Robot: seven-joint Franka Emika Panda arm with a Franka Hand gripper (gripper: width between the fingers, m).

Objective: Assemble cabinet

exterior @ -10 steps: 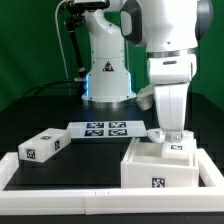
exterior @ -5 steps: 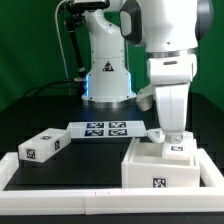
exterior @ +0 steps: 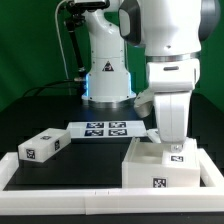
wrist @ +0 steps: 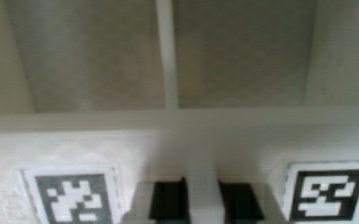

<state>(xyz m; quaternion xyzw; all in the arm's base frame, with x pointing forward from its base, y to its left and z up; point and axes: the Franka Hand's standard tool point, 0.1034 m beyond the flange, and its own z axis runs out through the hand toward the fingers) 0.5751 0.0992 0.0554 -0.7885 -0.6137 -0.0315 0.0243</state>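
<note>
The cabinet [exterior: 160, 170], a large white box with marker tags, sits at the exterior view's right, near the front. My gripper [exterior: 172, 141] comes straight down onto its top rear part. In the wrist view the two dark fingers [wrist: 165, 202] stand close together with the thin handle of a white sliding panel between them, and a tag lies on either side. The gripper [wrist: 204, 200] is shut on that handle. The fingertips are hidden in the exterior view.
A small white tagged block [exterior: 40, 147] lies at the exterior view's left. The marker board [exterior: 105, 128] lies flat in the middle, in front of the robot base [exterior: 105, 80]. A white raised border [exterior: 60, 180] runs along the front.
My gripper has moved a little across the cabinet's top. The cabinet, the small block and the marker board have stayed in place.
</note>
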